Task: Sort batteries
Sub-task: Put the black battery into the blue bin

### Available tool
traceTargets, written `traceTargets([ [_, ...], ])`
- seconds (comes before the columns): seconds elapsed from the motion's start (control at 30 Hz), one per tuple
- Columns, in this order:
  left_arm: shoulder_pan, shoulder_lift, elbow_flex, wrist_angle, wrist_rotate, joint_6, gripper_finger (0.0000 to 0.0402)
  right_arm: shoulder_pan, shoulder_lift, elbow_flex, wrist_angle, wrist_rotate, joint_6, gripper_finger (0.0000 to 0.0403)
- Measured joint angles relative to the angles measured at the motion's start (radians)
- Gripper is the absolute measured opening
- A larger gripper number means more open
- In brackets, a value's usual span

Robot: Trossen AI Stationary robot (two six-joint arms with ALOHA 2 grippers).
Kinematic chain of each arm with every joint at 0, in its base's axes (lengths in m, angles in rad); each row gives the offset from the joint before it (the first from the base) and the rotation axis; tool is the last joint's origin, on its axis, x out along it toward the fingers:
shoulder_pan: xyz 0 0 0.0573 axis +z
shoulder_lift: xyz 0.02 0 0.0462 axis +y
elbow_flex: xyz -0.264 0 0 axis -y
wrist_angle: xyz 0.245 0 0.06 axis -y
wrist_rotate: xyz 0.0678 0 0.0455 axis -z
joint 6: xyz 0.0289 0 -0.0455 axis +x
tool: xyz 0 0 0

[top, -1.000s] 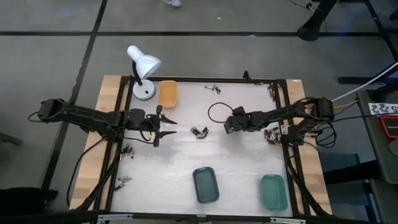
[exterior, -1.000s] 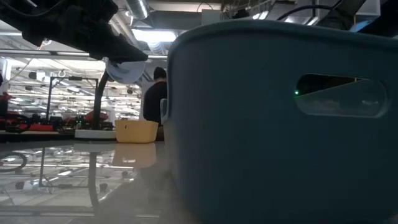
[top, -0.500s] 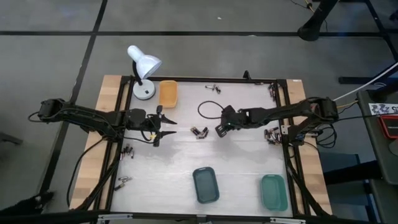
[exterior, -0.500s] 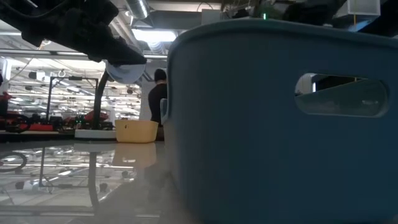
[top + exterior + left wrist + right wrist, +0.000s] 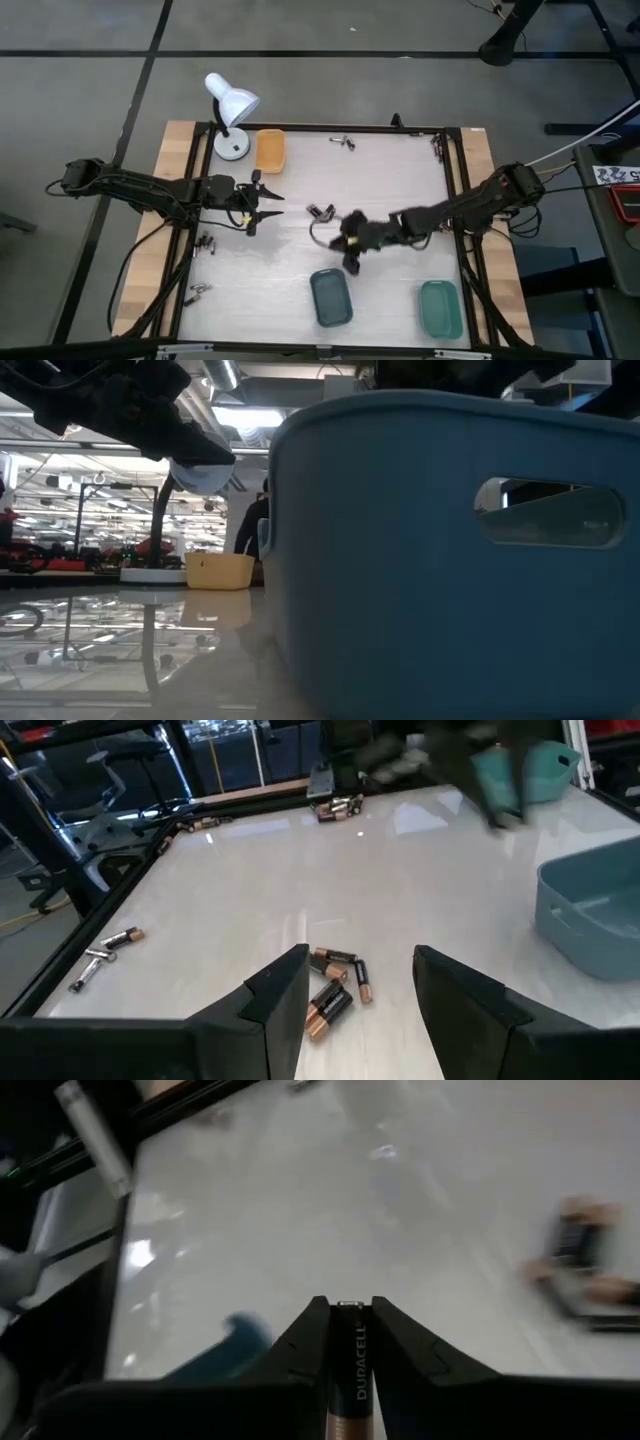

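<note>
Right jaws (image 5: 349, 1342) clamp a slim cylindrical battery (image 5: 349, 1370), seemingly copper-tipped; left jaws (image 5: 360, 985) gape over glossy table (image 5: 300, 880).

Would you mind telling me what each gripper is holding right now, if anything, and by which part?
The right gripper pinches a battery by its sides, one end poking out past the fingertips. The left gripper is open and holds nothing.

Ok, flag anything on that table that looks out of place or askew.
Loose batteries lie scattered along the table's edges and in a small pile mid-table, none visibly in the trays. The right gripper holds one battery; otherwise nothing looks damaged.
</note>
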Motion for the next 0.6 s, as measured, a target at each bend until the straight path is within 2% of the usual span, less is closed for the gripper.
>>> traceTargets([
  [0.2, 0.000, 0.000, 0.000, 0.033, 0.000, 0.006, 0.0169, 0.106, 0.120, 0.000, 0.153, 0.010, 0.012, 0.0054],
  [0.6, 0.000, -0.001, 0.000, 0.145, 0.000, 0.115, 0.0169, 0.174, 0.203, 0.002, 0.203, -0.019, 0.026, 0.0059],
])
